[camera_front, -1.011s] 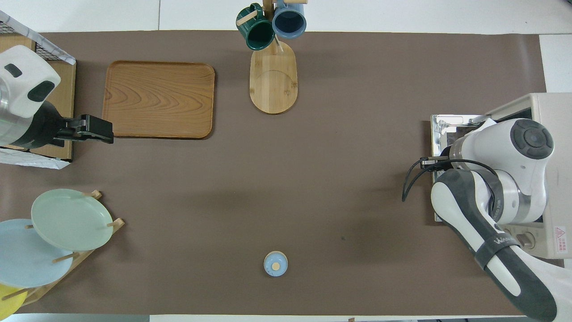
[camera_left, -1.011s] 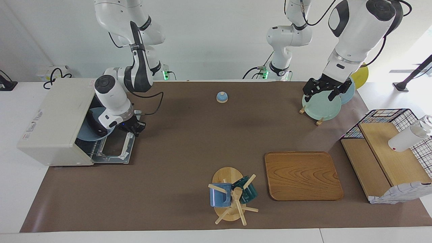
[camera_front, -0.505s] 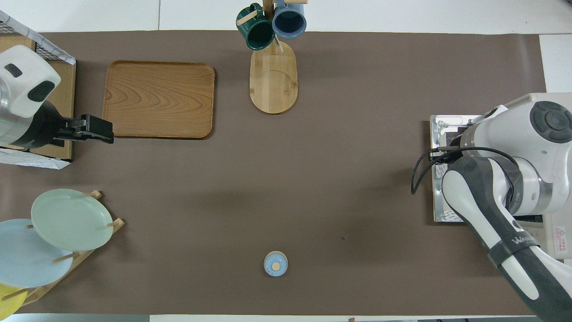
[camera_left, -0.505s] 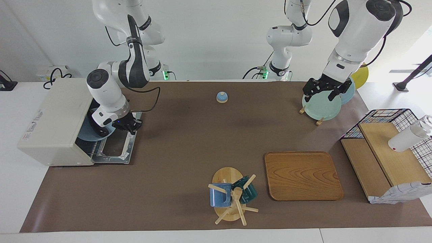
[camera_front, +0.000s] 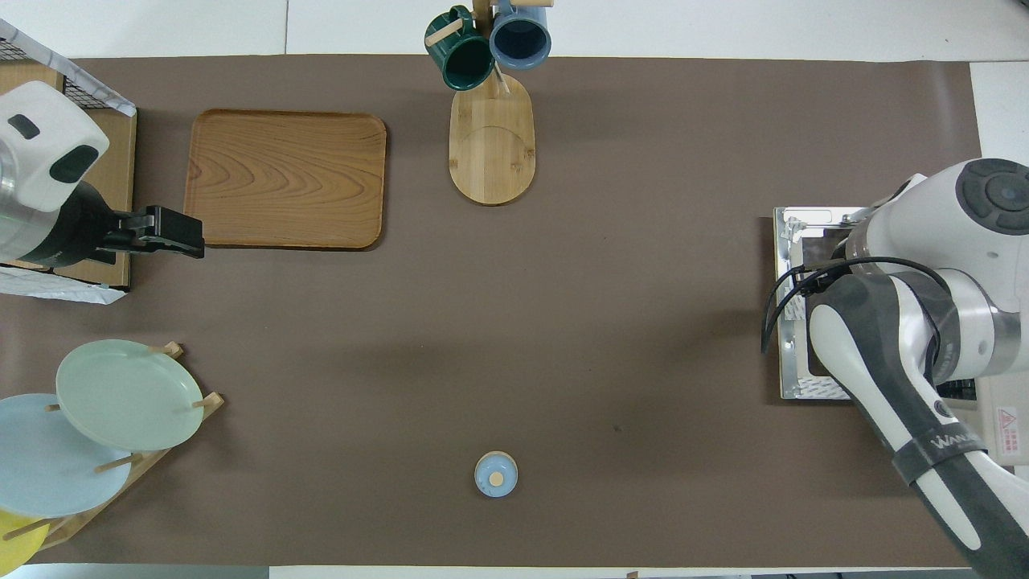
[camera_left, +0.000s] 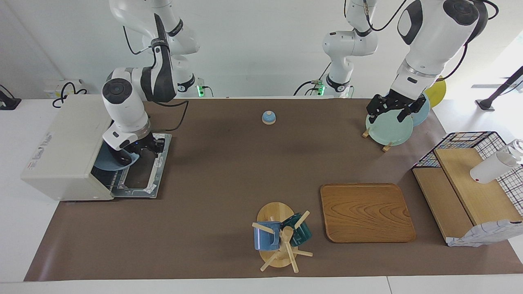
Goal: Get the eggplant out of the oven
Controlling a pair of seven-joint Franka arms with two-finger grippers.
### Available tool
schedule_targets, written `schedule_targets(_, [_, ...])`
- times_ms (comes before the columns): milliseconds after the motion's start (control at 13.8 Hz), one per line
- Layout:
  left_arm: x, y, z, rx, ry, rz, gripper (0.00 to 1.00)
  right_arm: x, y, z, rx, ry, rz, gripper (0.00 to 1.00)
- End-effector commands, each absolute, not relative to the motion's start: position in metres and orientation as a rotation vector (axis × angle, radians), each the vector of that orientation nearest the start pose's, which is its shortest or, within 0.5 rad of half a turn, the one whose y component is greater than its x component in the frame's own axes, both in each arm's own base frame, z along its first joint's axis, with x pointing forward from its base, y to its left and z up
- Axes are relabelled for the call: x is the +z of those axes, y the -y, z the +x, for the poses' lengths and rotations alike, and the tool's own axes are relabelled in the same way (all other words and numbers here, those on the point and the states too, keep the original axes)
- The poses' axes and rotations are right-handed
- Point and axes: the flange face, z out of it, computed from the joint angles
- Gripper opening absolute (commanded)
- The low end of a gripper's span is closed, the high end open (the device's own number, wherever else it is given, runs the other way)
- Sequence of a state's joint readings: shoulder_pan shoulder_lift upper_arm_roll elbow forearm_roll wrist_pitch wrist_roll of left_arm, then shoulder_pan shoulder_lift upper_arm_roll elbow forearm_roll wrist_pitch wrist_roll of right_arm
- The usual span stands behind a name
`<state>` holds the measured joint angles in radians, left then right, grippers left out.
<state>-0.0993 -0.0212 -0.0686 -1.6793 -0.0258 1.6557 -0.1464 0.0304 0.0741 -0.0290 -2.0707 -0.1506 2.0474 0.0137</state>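
Ref. frame: facing view, clock centred on the brown mat (camera_left: 229, 171). The oven (camera_left: 65, 143) sits at 9 o'clock, at the right arm's end of the table, with its door (camera_left: 141, 173) dropped flat onto the mat toward 3 o'clock. A blue plate (camera_left: 107, 162) lies in the oven mouth, its rim past the opening. The right gripper (camera_left: 155, 146) is low over the outer part of the door, just beside the plate, and the arm's wrist covers most of the oven mouth. Its grip state: we cannot tell. The eggplant: we cannot make it out. A dark shape under the wrist at the plate may be part of it, but this is not confirmed. In the overhead view the right arm hides the opening and only the door's outer edge (camera_front: 792, 233) shows. The left gripper (camera_left: 393, 109) waits, raised at approx. 2 o'clock between the plate rack and the wooden tray. Grip state: open. Other items: a small blue bell (camera_left: 269, 117) at 12 o'clock, a mug stand (camera_left: 278, 241) at 6 o'clock, a wooden tray (camera_left: 367, 212) at approx. 4 o'clock, and a wire basket with wooden shelves (camera_left: 466, 192) at 3 o'clock.
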Motion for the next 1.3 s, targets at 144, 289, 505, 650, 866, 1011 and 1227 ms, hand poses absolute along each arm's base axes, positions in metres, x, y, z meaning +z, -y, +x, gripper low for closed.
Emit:
schedule_targets(144, [0.599,0.093,0.542,-0.019,-0.041,-3.162,1.0,0.383,0.016,0.535,0.191,0.132,-3.278,0.56])
schedule_targets(289, [0.6,0.093,0.543,-0.024,-0.043,-3.163,1.0,0.379,0.017,0.529,0.219,0.131,-3.277,0.55])
schedule_targets(505, [0.599,0.093,0.543,-0.024,-0.041,-3.163,1.0,0.38,0.026,0.527,0.244,0.144,-3.302,0.55])
schedule_targets(650, [0.599,0.093,0.543,-0.024,-0.041,-3.163,1.0,0.382,0.027,0.528,0.268,0.149,-3.308,0.55])
schedule_targets(866, [0.599,0.093,0.543,-0.024,-0.038,-3.163,1.0,0.382,0.028,0.527,0.276,0.145,-3.308,0.55])
schedule_targets(1011, [0.598,0.093,0.543,-0.022,-0.041,-3.162,1.0,0.381,0.036,0.525,0.284,0.125,-3.309,0.55])
schedule_targets(1227, [0.598,0.093,0.543,-0.022,-0.041,-3.162,1.0,0.372,0.042,0.515,0.283,0.117,-3.304,0.5])
